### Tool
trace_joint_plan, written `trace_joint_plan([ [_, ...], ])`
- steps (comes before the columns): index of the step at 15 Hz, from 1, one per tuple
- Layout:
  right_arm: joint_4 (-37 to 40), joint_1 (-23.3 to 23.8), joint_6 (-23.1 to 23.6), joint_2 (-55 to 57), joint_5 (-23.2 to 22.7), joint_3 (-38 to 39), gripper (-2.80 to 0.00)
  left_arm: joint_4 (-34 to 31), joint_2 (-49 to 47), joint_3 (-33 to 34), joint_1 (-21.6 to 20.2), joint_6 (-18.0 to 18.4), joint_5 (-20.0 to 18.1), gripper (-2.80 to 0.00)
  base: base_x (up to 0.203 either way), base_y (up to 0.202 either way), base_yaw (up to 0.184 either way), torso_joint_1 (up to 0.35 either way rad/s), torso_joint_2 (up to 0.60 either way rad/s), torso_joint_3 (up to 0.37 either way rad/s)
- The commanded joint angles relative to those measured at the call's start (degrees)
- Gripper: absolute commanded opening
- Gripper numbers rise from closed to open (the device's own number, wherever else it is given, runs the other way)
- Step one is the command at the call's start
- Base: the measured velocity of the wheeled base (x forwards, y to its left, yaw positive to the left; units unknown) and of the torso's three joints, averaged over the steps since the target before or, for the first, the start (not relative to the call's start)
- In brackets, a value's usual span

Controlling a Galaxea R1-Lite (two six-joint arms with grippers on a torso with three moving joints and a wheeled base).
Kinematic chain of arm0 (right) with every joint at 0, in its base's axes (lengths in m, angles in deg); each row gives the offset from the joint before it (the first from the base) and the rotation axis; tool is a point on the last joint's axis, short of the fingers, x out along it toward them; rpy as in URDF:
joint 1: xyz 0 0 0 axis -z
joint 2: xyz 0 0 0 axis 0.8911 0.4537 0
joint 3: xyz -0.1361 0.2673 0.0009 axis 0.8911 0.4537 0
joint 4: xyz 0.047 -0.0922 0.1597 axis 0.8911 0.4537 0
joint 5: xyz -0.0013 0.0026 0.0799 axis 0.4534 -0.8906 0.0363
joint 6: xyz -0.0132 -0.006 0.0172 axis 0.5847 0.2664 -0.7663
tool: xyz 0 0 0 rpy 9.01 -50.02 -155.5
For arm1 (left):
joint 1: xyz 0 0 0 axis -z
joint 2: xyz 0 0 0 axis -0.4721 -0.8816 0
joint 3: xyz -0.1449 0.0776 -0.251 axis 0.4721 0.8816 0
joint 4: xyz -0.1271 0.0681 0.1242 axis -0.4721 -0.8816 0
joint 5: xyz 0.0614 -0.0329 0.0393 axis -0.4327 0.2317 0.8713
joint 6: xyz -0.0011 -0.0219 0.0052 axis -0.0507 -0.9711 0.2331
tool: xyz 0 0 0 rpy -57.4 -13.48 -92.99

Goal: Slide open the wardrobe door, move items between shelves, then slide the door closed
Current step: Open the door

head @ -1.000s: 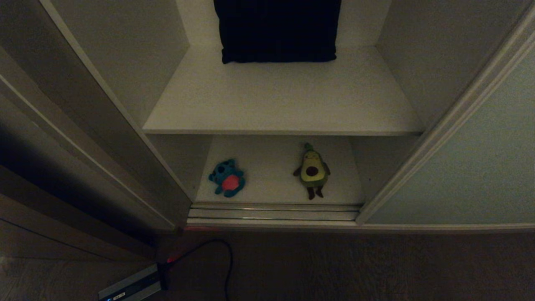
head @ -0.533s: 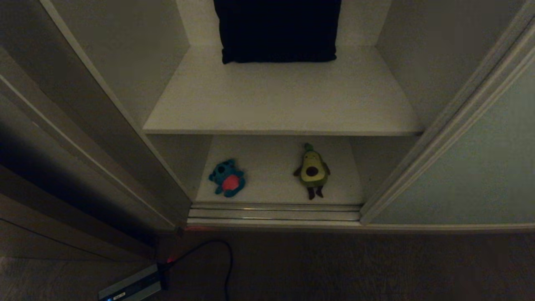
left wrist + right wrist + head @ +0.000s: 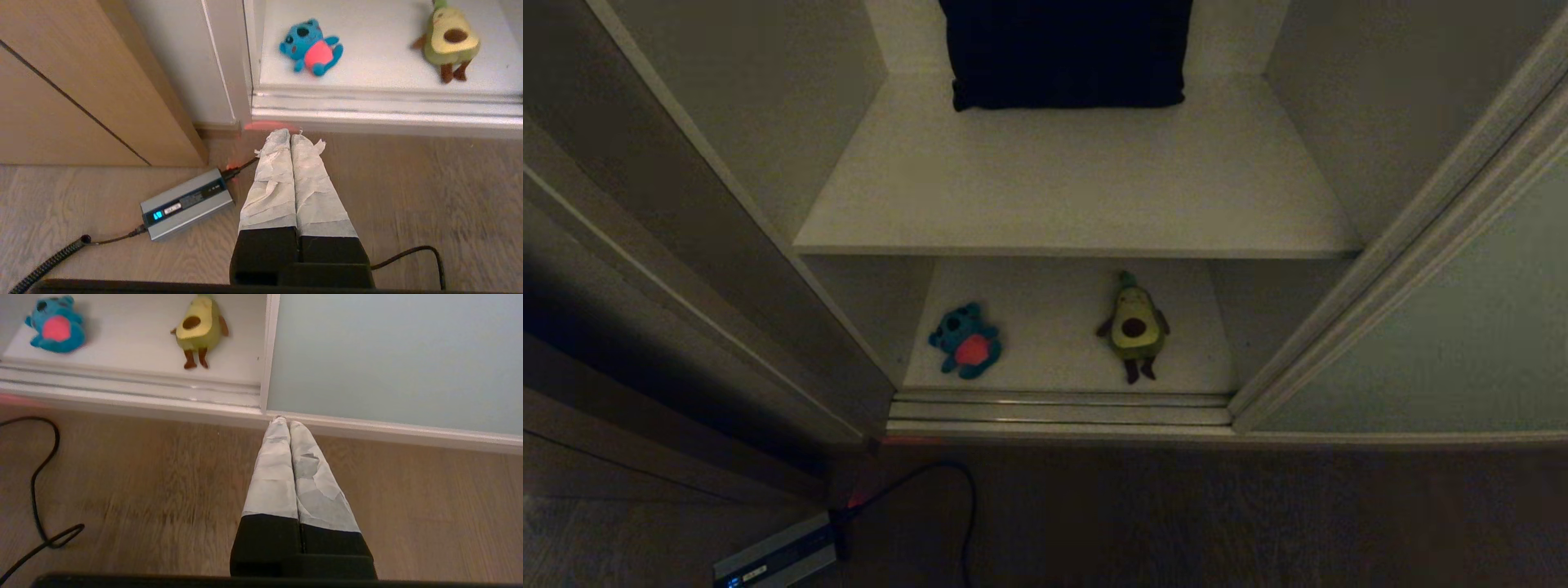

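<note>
Both pairs of jaws are pressing together, holding nothing: the left gripper (image 3: 290, 136) is hanging over the wooden floor (image 3: 408, 196) near a grey box (image 3: 186, 204), and the right gripper (image 3: 284, 423) is pointing at the bottom corner of the sliding wardrobe door (image 3: 388, 355). Beyond them, the teal monster (image 3: 965, 341) and the avocado (image 3: 1134, 327) are lying well apart on the lower shelf (image 3: 1054, 343), under the upper shelf (image 3: 1078, 188) with the dark cushion.

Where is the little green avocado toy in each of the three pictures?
Head view: the green plush avocado with a brown pit lies on the bottom off-white shelf, right of the middle.
Left wrist view: top right corner.
Right wrist view: top, left of the middle.
Shared landmark: the teal plush monster with a pink belly on the same shelf.
</note>
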Motion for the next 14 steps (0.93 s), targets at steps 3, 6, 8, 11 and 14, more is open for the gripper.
trace_joint_plan([
  [3, 0.0, 0.0, 0.0, 0.1, 0.0, 0.2, -2.80, -0.1, -0.2, 0.0, 0.0, -0.2, 0.0, -2.80, 0.000, 0.000, 0.000, -0.003, 0.00, -0.188],
  [6, 0.0, 0.0, 0.0, 0.1, 0.0, 0.2, -2.80, -0.2, -0.2, 0.0, 0.0, 1.3, -0.3, -2.80, 0.000, 0.000, 0.000, 0.002, 0.00, -0.195],
  [8, 0.0, 0.0, 0.0, 0.1, 0.0, 0.2, -2.80, -0.5, -0.2, -0.1, 0.0, 2.6, -1.1, -2.80, 0.000, 0.000, 0.000, -0.001, 0.00, -0.197],
  [11, 0.0, 0.0, 0.0, 0.0, 0.0, 0.2, -2.80, -0.3, -0.2, 0.0, 0.0, 2.5, -1.1, -2.80, 0.000, 0.000, 0.000, 0.004, 0.00, -0.195],
  [14, 0.0, 0.0, 0.0, 0.0, 0.0, 0.2, -2.80, -0.2, -0.2, 0.0, 0.0, 2.4, -1.2, -2.80, 0.000, 0.000, 0.000, 0.004, 0.00, -0.196],
])
